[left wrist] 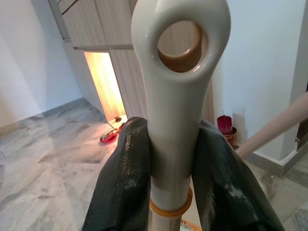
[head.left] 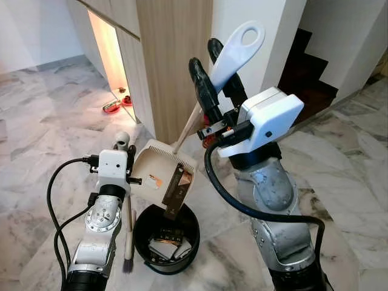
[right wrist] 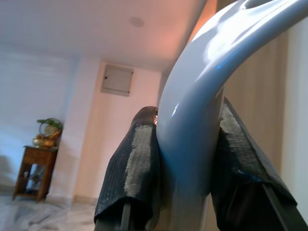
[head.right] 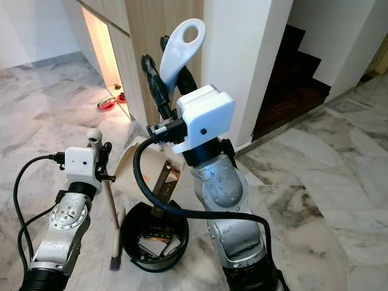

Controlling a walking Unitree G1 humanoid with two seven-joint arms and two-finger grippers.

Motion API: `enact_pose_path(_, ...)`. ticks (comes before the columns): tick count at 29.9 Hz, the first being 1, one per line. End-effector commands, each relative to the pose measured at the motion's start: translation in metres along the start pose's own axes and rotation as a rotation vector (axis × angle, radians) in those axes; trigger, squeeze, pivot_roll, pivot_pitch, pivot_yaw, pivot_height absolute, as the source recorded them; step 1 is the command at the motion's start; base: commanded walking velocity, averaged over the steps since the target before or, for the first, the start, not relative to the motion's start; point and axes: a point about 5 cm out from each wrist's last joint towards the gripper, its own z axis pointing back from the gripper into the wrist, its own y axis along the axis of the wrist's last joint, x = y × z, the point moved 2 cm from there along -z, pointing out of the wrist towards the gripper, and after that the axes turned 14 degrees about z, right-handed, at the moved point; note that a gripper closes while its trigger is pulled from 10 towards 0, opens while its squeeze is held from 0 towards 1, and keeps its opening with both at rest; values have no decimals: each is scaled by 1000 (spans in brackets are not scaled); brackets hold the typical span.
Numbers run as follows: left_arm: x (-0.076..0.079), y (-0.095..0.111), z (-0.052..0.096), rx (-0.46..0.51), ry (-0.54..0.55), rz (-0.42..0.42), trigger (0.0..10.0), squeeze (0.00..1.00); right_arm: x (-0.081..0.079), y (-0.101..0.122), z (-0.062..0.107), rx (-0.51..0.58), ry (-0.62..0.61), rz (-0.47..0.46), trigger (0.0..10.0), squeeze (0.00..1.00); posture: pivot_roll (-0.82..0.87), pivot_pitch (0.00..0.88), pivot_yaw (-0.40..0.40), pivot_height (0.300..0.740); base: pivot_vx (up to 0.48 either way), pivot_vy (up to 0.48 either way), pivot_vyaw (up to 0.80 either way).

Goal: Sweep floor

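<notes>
My right gripper is raised high and shut on the white looped handle of the dustpan. The beige pan hangs tilted on its wooden pole over a black bin. A dark wrapper slides off the pan's lip towards the bin, which holds several bits of rubbish. My left gripper is shut on the cream brush handle, just below its hole. The brush hangs upright beside the bin, its bristles near the floor.
A wooden cabinet stands right behind the pan, with a lit niche and red bowls on the floor to its left. A white pillar and dark stairs lie to the right. Marble floor spreads all round.
</notes>
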Motion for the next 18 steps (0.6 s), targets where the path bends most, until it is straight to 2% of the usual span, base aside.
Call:
enact_pose_path(1, 1, 11, -5, 51, -20, -28, 10000, 0, -1, 25, -3, 115, 7, 14, 10000, 0, 8, 0, 18, 740, 0, 0, 0)
enact_pose_path(10, 0, 11, -5, 52, -21, -30, 10000, 0, -8, 30, -2, 120, 34, -16, 10000, 0, 8, 0, 16, 740, 0, 0, 0)
enact_pose_path(18, 1, 10, -5, 49, -20, -27, 10000, 0, -10, 28, 0, 110, 62, 23, 10000, 0, 7, 0, 10, 740, 0, 0, 0)
